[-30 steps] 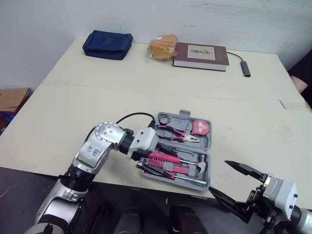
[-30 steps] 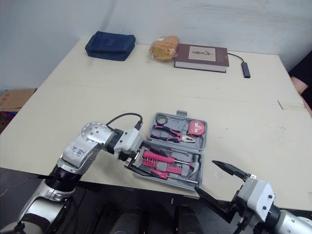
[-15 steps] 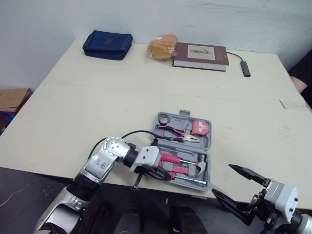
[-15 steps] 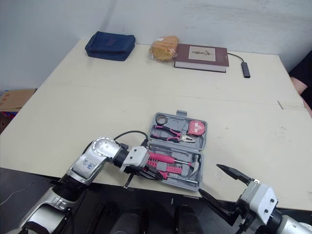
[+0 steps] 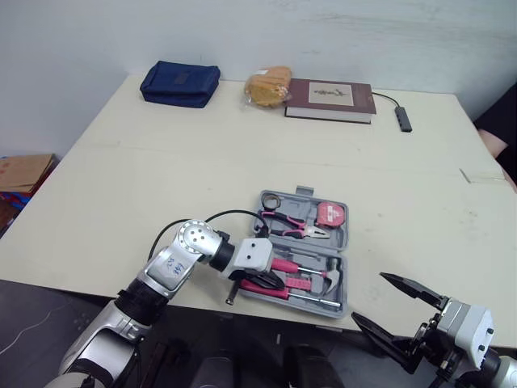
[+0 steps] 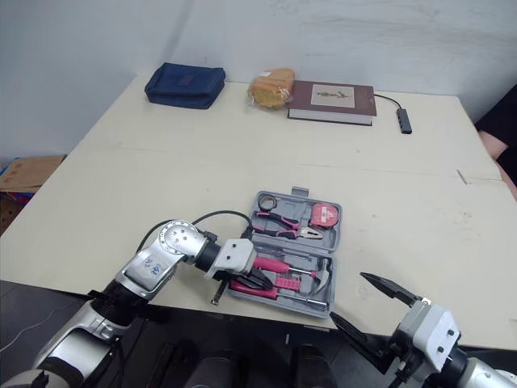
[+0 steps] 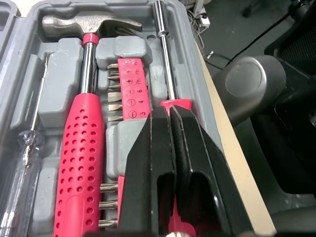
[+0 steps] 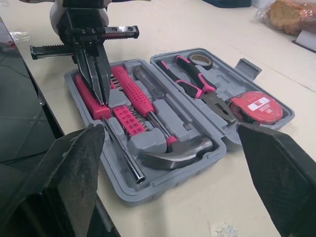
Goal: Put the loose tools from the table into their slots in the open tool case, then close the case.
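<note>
The left arm is bent at the elbow and extended rightward along the near edge of the table (image 5: 161, 186). The left gripper (image 7: 169, 109) is laid over the front row of the open tool case (image 5: 348, 242), fingers pressed together on nothing, tips at the pink handle of the slotted driver (image 7: 163, 59). The right gripper (image 5: 367, 297) is held low, right of the case, spread wide and empty.

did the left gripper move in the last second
Yes. Judged against the case, the left gripper has come down onto the case's front row, and its tips now rest on the pink driver.
</note>
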Tool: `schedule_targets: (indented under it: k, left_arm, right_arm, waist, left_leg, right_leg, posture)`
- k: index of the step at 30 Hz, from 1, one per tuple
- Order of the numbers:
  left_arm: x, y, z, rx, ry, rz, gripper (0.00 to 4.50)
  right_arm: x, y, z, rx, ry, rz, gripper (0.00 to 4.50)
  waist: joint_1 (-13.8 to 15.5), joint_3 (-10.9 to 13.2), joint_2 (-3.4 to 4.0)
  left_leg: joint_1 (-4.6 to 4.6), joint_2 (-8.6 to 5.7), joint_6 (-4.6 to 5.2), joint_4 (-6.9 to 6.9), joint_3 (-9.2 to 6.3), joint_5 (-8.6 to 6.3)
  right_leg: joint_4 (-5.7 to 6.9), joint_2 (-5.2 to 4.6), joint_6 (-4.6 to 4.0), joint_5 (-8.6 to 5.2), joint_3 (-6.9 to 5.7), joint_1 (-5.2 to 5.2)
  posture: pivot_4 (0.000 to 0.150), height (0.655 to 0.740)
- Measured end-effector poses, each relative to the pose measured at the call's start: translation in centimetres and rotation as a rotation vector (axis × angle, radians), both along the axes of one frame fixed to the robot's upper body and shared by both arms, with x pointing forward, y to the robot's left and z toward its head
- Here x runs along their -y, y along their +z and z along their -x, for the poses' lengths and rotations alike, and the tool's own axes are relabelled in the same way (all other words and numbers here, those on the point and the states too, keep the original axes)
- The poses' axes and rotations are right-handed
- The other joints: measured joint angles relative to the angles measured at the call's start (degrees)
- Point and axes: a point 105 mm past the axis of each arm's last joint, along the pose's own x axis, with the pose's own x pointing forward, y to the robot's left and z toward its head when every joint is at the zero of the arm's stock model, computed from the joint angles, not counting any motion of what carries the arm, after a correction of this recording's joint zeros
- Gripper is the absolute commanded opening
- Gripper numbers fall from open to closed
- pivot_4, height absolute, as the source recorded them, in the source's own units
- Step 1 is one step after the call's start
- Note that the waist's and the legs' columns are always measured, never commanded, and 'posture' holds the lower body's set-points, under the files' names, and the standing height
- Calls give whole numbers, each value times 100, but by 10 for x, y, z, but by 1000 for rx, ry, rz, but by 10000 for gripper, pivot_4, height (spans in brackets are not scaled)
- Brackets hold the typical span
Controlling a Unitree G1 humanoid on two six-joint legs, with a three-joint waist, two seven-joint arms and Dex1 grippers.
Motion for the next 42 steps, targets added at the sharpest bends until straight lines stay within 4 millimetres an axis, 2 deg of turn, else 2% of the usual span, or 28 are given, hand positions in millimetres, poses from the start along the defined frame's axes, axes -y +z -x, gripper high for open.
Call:
schedule_targets:
  k: [10,13,15,17,18,20,22,24,25,26,28,30,33,39,42]
  left_arm:
    - [4,-8,1,45,-16,-19,548]
    - [7,-10,1,51,-7,-3,548]
    - [9,-10,-3,49,14,30,548]
    - [6,-7,-5,-8,44,95,548]
    - [2,-3,-3,-66,44,146,548]
    - [-6,6,-1,-129,20,214,548]
    - [-17,26,-9,-154,33,292,0]
    - [-28,47,-32,-103,114,325,0]
    - [-36,55,-44,-69,165,330,0]
    - [-44,59,-54,-35,219,329,0]
    - [-54,52,-72,-4,322,301,0]
    - [-63,38,-85,2,415,250,0]
    - [-71,21,-97,4,508,200,0]
    - [-68,7,-98,4,528,158,0]
    - [-63,4,-97,1,521,163,0]
  right_arm:
    - [0,0,-1,15,-18,-5,45000]
    - [1,0,-1,18,-33,-7,45000]
    - [3,1,-2,23,-51,-10,45000]
    - [7,1,-3,21,-76,-4,45000]
    - [12,0,-4,9,-106,1,45000]
    - [21,1,-7,11,-155,4,45000]
    - [30,7,-12,32,-192,-7,39418]
    - [34,3,-17,2,-185,24,32193]
    - [38,-2,-19,-29,-181,64,25767]
    - [42,-7,-22,-58,-193,90,21521]
    - [48,-16,-31,-103,-220,113,11420]
    - [51,-25,-42,-140,-229,141,981]
    - [51,-37,-59,-176,-216,193,372]
    - [43,-47,-87,-176,-211,228,372]
    - [32,-48,-100,-159,-186,228,372]
  waist:
    - [10,-97,4]
    - [16,-101,4]
    - [15,-100,4]
    - [3,-97,10]
    - [-17,-82,22]
    - [-36,-36,-17]
    - [-33,-23,-33]
    - [-10,-20,-29]
    - [4,-19,-27]
    - [11,-19,-27]
    - [15,-19,-28]
    - [-3,-11,-38]
    - [6,18,-51]
    - [12,31,-41]
    - [7,31,-41]
  left_leg:
    - [8,0,0,-8,-4,0]
    - [31,1,3,-18,-5,-2]
    - [40,1,4,-21,-5,-2]
    - [48,2,4,-23,-4,-2]
    - [39,2,1,-21,-1,-1]
    - [3,5,-14,-14,-9,8]
    - [-46,5,-20,0,-18,13]
    - [-59,2,-18,6,-18,14]
    - [-58,-1,-15,4,-17,14]
    - [-59,-2,-13,1,-16,13]
    - [-60,-4,-10,0,-14,12]
    - [-61,-4,-9,1,-7,11]
    - [-69,-4,-9,0,-9,12]
    - [-88,-5,-24,20,-7,21]
    - [-90,-6,-23,29,-7,20]
  right_leg:
    - [-13,-5,-4,-2,-1,11]
    - [-29,-7,-34,-19,-1,38]
    - [-31,-9,-98,-56,-1,42]
    - [-27,-8,-96,-56,-1,28]
    - [-11,-7,-65,-38,-1,5]
    - [3,-3,-12,-9,-11,-35]
    - [14,-3,-9,-5,-20,-83]
    - [15,-3,-5,-2,-21,-93]
    - [13,-3,-2,-1,-20,-91]
    - [8,-3,-2,-1,-21,-90]
    - [5,-3,1,0,-21,-91]
    - [6,-2,4,2,-16,-94]
    - [10,1,5,2,-20,-105]
    - [9,1,13,7,-21,-111]
    - [13,2,16,9,-20,-111]
  posture:
    - [1500,7400]
    - [1500,7400]
    - [1500,7400]
    - [1500,7400]
    - [1500,7400]
    - [1500,7400]
    - [1500,7400]
    - [1500,7400]
    - [1500,7400]
    - [1500,7400]
    - [1500,7400]
    - [1500,7400]
    - [1500,7400]
    - [1500,7400]
    - [1500,7400]
